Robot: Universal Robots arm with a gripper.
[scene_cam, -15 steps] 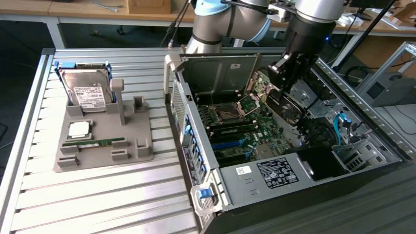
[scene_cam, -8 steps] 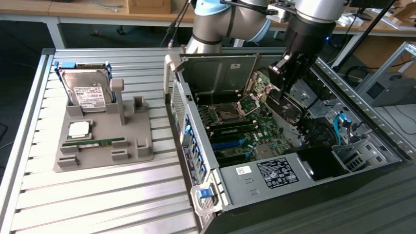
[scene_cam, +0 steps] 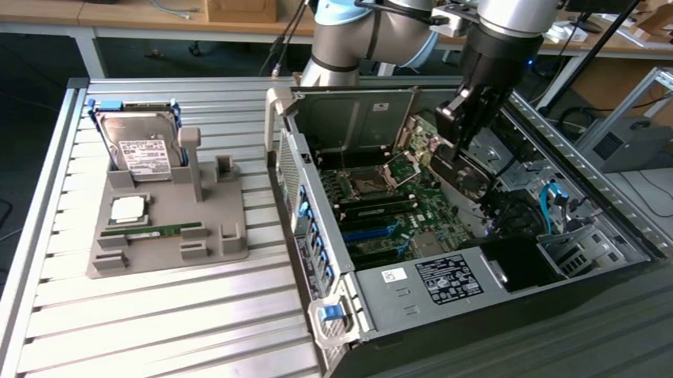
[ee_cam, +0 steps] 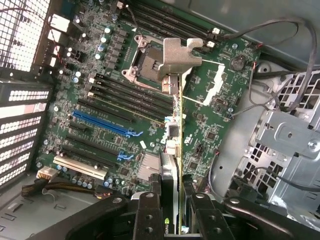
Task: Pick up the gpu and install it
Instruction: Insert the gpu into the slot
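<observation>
Gpu [ee_cam: 172,142] pinched between fingers [ee_cam: 148,215] inside computer case [scene_cam: 352,118].

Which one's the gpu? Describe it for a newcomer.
Find the open computer case on the exterior view's right. Above its motherboard the hand grips the gpu: a thin card, edge-on, with a silver end bracket, unlike the boxy hard drive outside.

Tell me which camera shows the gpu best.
Wrist view: the gpu runs edge-on from between the fingers to its silver bracket, over the motherboard. The exterior view shows the gpu as a dark card hanging under the gripper inside the case.
</observation>
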